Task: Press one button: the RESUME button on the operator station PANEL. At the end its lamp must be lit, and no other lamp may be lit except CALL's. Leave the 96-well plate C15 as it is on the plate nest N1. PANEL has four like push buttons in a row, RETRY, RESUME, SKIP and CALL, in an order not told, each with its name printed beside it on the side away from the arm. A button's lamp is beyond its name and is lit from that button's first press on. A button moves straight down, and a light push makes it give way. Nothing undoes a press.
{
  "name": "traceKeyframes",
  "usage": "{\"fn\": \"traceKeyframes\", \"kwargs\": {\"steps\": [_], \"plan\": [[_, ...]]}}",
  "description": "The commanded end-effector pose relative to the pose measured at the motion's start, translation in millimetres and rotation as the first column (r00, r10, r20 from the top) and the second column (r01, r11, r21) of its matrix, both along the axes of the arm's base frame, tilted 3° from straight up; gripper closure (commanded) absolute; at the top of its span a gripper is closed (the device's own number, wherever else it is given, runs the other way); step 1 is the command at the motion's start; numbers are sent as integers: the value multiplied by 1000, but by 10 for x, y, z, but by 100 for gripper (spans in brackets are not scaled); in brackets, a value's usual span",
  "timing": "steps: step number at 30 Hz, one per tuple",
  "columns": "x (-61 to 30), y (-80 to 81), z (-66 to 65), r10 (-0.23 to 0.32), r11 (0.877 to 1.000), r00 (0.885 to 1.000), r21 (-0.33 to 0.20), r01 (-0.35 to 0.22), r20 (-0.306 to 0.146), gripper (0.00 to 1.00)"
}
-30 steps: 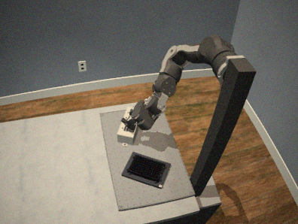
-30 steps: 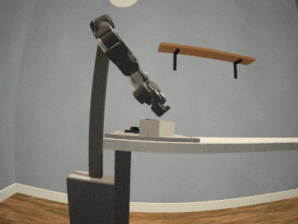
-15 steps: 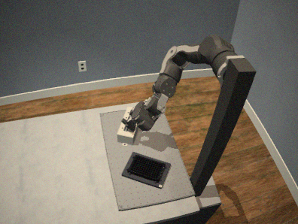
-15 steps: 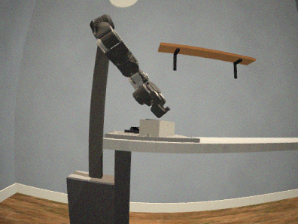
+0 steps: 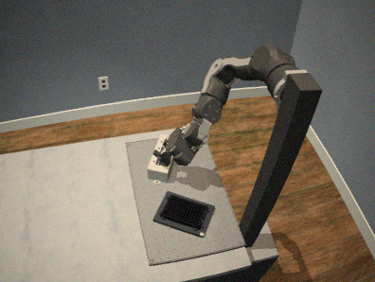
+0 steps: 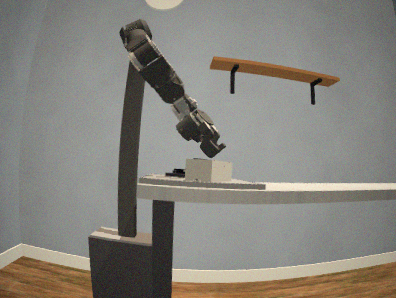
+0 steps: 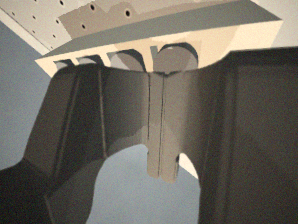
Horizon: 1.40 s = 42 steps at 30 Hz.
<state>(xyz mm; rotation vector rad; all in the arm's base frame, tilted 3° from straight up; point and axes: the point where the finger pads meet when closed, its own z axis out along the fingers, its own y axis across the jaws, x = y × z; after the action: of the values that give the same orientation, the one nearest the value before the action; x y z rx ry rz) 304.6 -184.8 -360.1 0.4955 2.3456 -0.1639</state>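
Cream PANEL (image 5: 158, 169) – black plate (image 5: 185, 213)

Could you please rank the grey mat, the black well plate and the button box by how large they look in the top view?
1. Grey mat, clearly largest.
2. Black well plate.
3. Button box, smallest, though the hand covers part of it.

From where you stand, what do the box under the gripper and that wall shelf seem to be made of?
The box looks like matte cream plastic or painted metal: flat, even colour, no gloss. The shelf looks like wood, orange-brown and unpolished, on dark brackets, probably metal.
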Motion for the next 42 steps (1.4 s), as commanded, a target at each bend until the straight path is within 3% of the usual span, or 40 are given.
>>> {"fn": "traceKeyframes", "kwargs": {"steps": [1, 42], "plan": [[-2, 16, -17, 6, 1000, 1000, 5, -6, 4, 100], [0, 16, -98, 4, 1000, 1000, 6, -4, 5, 100]]}}
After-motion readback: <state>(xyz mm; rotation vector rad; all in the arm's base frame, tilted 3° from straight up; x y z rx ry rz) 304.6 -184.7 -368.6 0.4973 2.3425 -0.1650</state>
